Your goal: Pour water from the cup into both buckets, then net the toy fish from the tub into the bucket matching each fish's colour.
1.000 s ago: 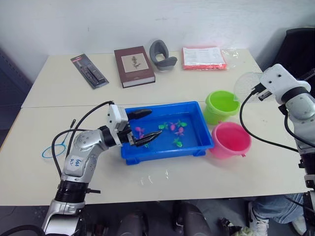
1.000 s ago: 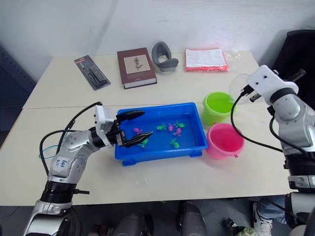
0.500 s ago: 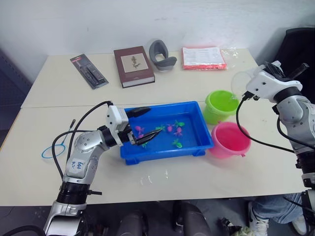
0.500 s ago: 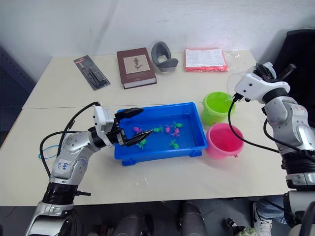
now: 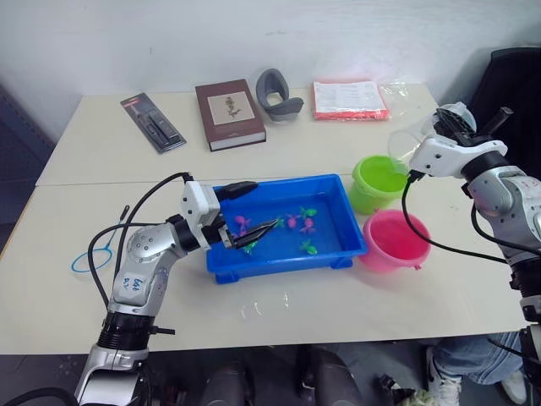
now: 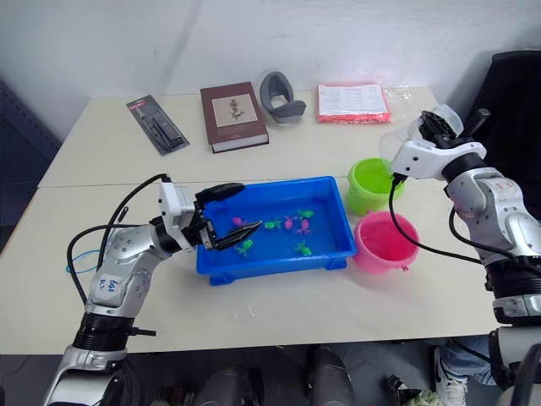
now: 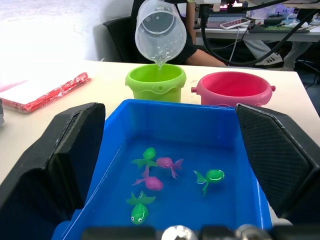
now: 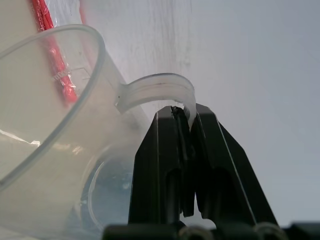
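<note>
spout of the cup hangs straight above the green bucket, and that stacking is what my pour turns on. my right gripper is pinched tight on the cup's handle, the cup tipped so its mouth leans down and away from the hand, toward the tub. the pink bucket sits just below and inboard of that hand, touching nothing, but i judge the right arm sets the cup down next. my left gripper hovers spread wide over the tub, holding nothing, the fish just ahead of it.
</note>
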Robot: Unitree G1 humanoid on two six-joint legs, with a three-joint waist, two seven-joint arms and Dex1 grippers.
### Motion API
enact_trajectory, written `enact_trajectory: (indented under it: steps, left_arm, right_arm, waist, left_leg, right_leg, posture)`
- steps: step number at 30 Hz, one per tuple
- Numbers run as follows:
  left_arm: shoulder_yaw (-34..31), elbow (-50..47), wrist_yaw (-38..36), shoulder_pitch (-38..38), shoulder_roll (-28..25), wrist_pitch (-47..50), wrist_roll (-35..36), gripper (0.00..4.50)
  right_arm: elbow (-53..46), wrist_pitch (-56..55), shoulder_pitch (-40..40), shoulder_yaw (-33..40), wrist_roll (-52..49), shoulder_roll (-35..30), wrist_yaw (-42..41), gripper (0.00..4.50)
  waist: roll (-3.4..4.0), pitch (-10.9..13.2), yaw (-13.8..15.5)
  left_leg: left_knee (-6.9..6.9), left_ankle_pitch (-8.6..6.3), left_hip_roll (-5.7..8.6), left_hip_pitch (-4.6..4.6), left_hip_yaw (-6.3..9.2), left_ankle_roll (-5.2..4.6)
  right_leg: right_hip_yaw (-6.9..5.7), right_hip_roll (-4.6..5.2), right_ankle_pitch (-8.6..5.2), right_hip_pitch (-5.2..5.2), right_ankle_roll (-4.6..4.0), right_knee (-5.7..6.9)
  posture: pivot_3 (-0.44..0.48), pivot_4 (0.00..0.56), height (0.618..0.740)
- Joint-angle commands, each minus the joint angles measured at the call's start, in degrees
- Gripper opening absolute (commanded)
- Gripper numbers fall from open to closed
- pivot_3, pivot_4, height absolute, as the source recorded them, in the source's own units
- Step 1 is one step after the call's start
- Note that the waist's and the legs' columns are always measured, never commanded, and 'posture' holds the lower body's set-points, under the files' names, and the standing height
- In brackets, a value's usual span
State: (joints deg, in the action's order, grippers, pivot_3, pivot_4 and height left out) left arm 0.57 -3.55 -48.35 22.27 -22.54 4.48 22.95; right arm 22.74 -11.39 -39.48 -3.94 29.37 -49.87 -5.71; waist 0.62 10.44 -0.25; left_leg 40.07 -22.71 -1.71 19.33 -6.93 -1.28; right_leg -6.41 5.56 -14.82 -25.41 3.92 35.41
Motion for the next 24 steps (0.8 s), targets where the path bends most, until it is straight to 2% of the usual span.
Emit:
enact_trajectory:
  steps: [1, 4, 7, 10, 13, 16, 19, 24]
  left_arm:
    - [-0.8, -0.8, -0.5, 0.4, -0.3, -0.7, 0.5, 4.50]
    - [-1.1, -0.7, -1.2, 0.3, -0.7, -0.2, 1.1, 4.50]
    - [-1.0, -0.4, -2.7, 0.5, -1.1, 0.4, 1.8, 4.50]
    - [-0.8, -0.4, -4.6, 1.1, -1.5, 1.8, 2.8, 4.50]
    - [-1.1, -0.8, -6.2, 1.4, -2.3, 3.3, 3.9, 4.50]
    - [-1.2, -1.2, -7.4, 1.5, -3.2, 5.4, 4.8, 4.50]
    - [-0.4, -2.2, -9.0, 1.4, -4.1, 7.8, 5.8, 4.50]
    - [-0.1, -3.1, -10.0, 1.9, -4.4, 9.8, 6.1, 4.50]
  right_arm:
    - [-4.5, 7.5, 0.7, 10.1, -11.9, 2.5, -3.6, 0.06]
    - [-11.5, 16.2, 4.6, 19.1, -21.0, 4.3, -6.7, 0.06]
    - [-19.6, 30.6, 8.5, 30.0, -32.2, 8.7, -7.4, 0.06]
    - [-26.6, 44.1, 11.9, 40.7, -42.2, 14.1, -5.2, 0.06]
    - [-29.3, 51.8, 13.9, 48.3, -47.4, 19.0, -0.5, 0.06]
    - [-27.7, 50.2, 15.8, 53.5, -52.3, 25.2, 1.9, 0.06]
    - [-23.6, 44.1, 17.8, 52.4, -52.1, 28.6, 2.0, 0.06]
    - [-17.3, 36.3, 16.7, 52.3, -54.3, 33.2, 4.1, 0.06]
  waist:
    - [0.00, 0.0, 0.0]
    - [0.00, 0.0, 0.4]
    - [0.00, 0.0, 0.5]
    - [0.00, 0.0, 0.4]
    - [0.00, 0.0, 0.3]
    - [0.01, 0.0, 0.1]
    - [0.01, 0.0, -0.1]
    - [0.02, 0.0, -0.5]
  left_leg:
    - [0.00, 0.00, 0.01, 0.00, 0.00, 0.00]
    - [0.02, 0.00, 0.02, 0.06, 0.08, -0.01]
    - [0.05, 0.02, 0.06, 0.13, 0.10, -0.05]
    - [0.07, 0.02, 0.03, 0.11, 0.12, -0.05]
    - [0.06, 0.02, 0.03, 0.09, 0.11, -0.05]
    - [0.05, 0.02, 0.05, 0.04, 0.07, -0.05]
    - [-0.02, 0.02, 0.07, -0.04, -0.02, -0.05]
    - [-0.02, 0.03, 0.11, -0.12, -0.11, -0.05]
  right_leg:
    - [0.00, -0.01, 0.00, 0.00, 0.00, 0.02]
    - [-0.10, -0.01, 0.00, 0.00, 0.00, 0.02]
    - [-0.14, 0.02, 0.00, 0.00, 0.01, 0.01]
    - [-0.15, 0.01, 0.01, 0.01, 0.01, 0.04]
    - [-0.12, -0.01, 0.00, 0.01, 0.00, 0.09]
    - [-0.08, -0.04, 0.00, 0.01, 0.00, 0.12]
    - [0.04, -0.11, 0.00, 0.00, -0.01, 0.14]
    - [0.16, -0.14, 0.00, 0.00, -0.01, 0.21]
  posture:
    - [0.000, 0.150, 0.740]
    - [0.000, 0.150, 0.740]
    - [0.000, 0.150, 0.740]
    - [0.000, 0.150, 0.740]
    - [0.000, 0.150, 0.740]
    - [0.000, 0.150, 0.740]
    - [0.000, 0.150, 0.740]
    - [0.000, 0.150, 0.740]
